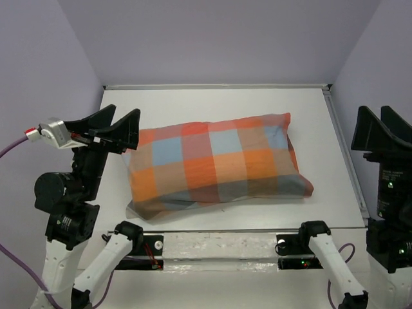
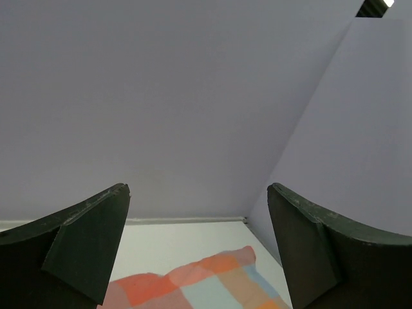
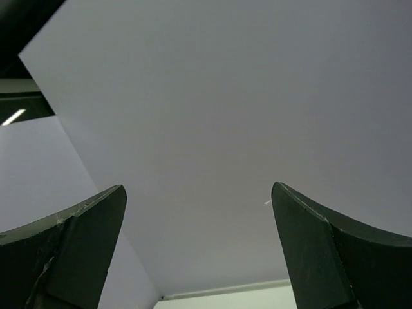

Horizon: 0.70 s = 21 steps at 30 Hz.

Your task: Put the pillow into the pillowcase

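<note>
Nearby, pillowcase [image 1: 219, 164] beside raised left hand [image 1: 123, 112]

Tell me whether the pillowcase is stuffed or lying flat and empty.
Stuffed: the pillowcase lies plump and rounded on the table, its sides bulging. The checked fabric hides what fills it.

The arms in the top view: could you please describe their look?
The left arm and right arm have black joints and white lower links. The left gripper and right gripper have broad black wedge-shaped fingers. A purple cable with a red plug reaches the left wrist.
</note>
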### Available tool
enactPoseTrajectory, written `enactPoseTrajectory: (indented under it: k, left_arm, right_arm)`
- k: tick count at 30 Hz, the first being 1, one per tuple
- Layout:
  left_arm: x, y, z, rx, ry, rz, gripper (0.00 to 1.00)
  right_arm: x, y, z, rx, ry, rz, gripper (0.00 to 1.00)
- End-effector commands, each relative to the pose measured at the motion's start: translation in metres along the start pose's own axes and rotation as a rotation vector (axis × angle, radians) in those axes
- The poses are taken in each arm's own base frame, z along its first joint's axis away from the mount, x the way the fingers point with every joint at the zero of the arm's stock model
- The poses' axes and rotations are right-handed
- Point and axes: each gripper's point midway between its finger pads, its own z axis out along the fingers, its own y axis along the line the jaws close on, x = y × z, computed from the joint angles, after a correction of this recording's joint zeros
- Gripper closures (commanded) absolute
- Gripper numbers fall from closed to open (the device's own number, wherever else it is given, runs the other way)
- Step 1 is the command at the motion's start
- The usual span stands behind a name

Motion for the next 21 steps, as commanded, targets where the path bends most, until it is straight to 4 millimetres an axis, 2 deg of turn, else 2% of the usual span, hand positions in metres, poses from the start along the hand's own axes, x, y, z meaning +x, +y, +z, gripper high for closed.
enactPoseTrajectory:
  k: [1,2,4,6,12,16,21]
  left_arm:
    - [-0.014,-0.031,-0.007,0.138,0.026,0.036,0.01]
    - [-0.028,-0.035,-0.014,0.146,-0.013,0.035,0.01]
    - [-0.043,-0.038,-0.022,0.148,-0.056,0.050,0.01]
    - [-0.064,-0.040,-0.036,0.141,-0.116,0.056,0.01]
    - [-0.116,-0.057,-0.072,0.184,-0.262,0.087,0.01]
    - [-0.118,-0.058,-0.076,0.187,-0.269,0.094,0.01]
    - [-0.096,-0.042,-0.064,0.122,-0.195,0.097,0.01]
  right_arm:
    - [-0.016,0.002,-0.016,0.016,-0.016,-0.060,0.00]
    - [-0.029,0.004,-0.025,0.020,-0.058,-0.070,0.00]
    - [-0.045,0.009,-0.034,0.008,-0.116,-0.079,0.00]
    - [-0.055,0.015,-0.044,-0.009,-0.148,-0.089,0.00]
    - [-0.074,0.037,-0.052,-0.099,-0.194,-0.090,0.01]
    - [-0.070,0.035,-0.050,-0.095,-0.189,-0.087,0.01]
    - [-0.056,0.030,-0.040,-0.089,-0.150,-0.090,0.01]
